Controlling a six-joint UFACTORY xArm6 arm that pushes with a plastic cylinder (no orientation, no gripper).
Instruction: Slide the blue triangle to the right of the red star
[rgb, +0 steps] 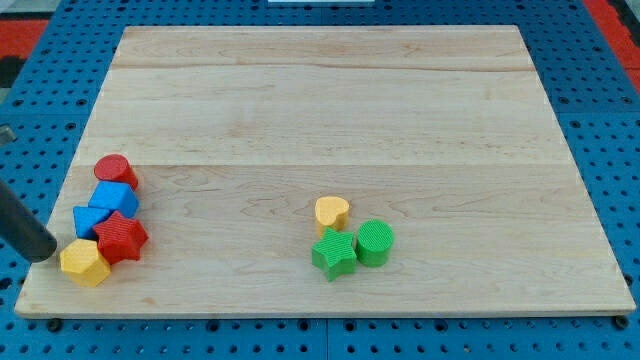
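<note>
The blue triangle (87, 220) lies near the board's left edge. It touches the red star (122, 237) on that star's upper left. My tip (46, 252) rests at the board's left edge, just to the left of the yellow hexagon (84, 262) and below and to the left of the blue triangle. The tip does not touch the triangle. The dark rod slants in from the view's left edge.
A blue cube (116, 197) and a red cylinder (115, 170) sit right above the triangle and the star. A yellow heart (332, 212), a green star (334, 252) and a green cylinder (375, 242) cluster at the wooden board's (330, 100) bottom middle.
</note>
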